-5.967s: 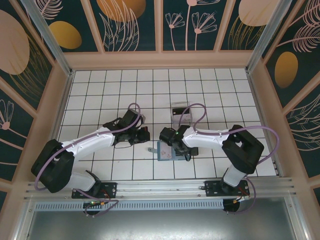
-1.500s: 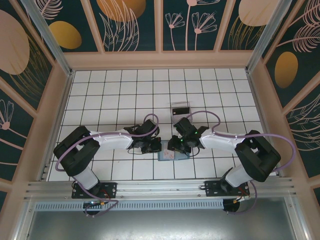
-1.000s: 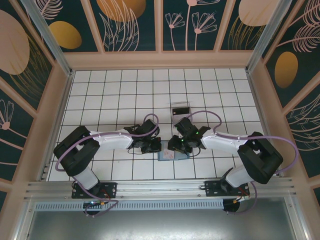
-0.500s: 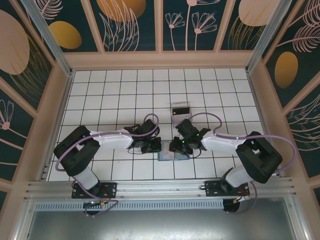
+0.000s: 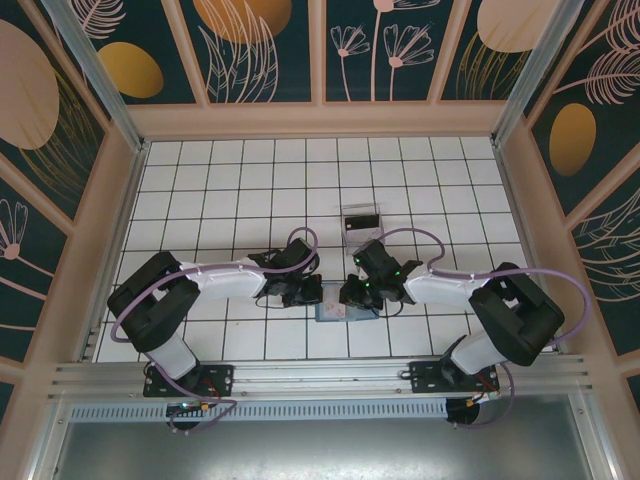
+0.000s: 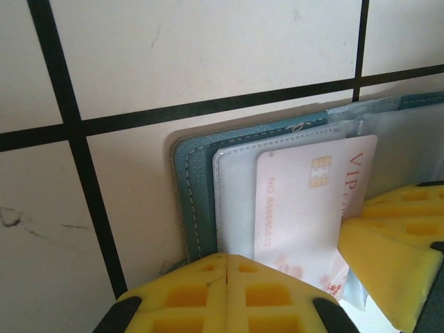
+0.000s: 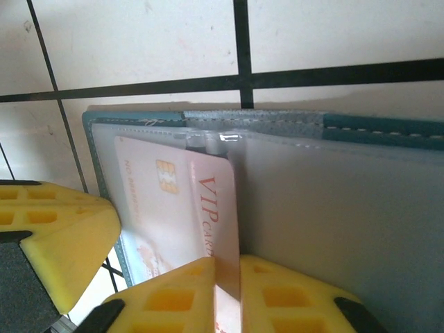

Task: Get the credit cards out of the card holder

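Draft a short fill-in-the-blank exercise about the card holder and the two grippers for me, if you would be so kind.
1. The pale card reads ___ in red letters.
2. The card holder has a ___ cover.
3. The left gripper sits at the holder's edge with its jaws ___.
4. The right gripper, with ___ pads, pinches the card's edge.
Missing words: VIP; teal; shut; yellow.

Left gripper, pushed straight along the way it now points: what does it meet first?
Most likely the card holder: the left gripper, jaws shut, sits at its teal edge, the clear sleeve and VIP card just beyond. Whether it already touches is unclear.
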Tool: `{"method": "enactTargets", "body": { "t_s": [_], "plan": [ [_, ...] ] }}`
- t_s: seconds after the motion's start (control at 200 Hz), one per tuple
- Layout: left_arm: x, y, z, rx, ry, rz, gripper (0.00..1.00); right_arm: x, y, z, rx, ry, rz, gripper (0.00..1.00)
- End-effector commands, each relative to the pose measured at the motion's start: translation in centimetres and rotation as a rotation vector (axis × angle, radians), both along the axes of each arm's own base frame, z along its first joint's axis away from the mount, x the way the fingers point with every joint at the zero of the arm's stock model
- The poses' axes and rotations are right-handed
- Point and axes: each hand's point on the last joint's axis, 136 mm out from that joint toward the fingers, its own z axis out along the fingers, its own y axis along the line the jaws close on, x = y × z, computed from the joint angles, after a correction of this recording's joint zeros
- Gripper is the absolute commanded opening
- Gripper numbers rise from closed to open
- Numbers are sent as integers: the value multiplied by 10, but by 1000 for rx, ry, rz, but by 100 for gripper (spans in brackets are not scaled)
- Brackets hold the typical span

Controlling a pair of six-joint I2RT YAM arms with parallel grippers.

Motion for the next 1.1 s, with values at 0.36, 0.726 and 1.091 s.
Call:
{"method": "enactTargets", "body": {
  "t_s": [0.36,0.726,1.091],
  "plan": [
    [-12,26,-24,130,46,2,0,-2,-13,9,-9,-14,-20,3],
    [-13,27,-26,138,48,-1,0,-5,-27,9,-39,-13,-38,1],
    [-12,29,-25,153,41,-6,0,0,-38,28,-50,-47,-54,0]
  ]
}}
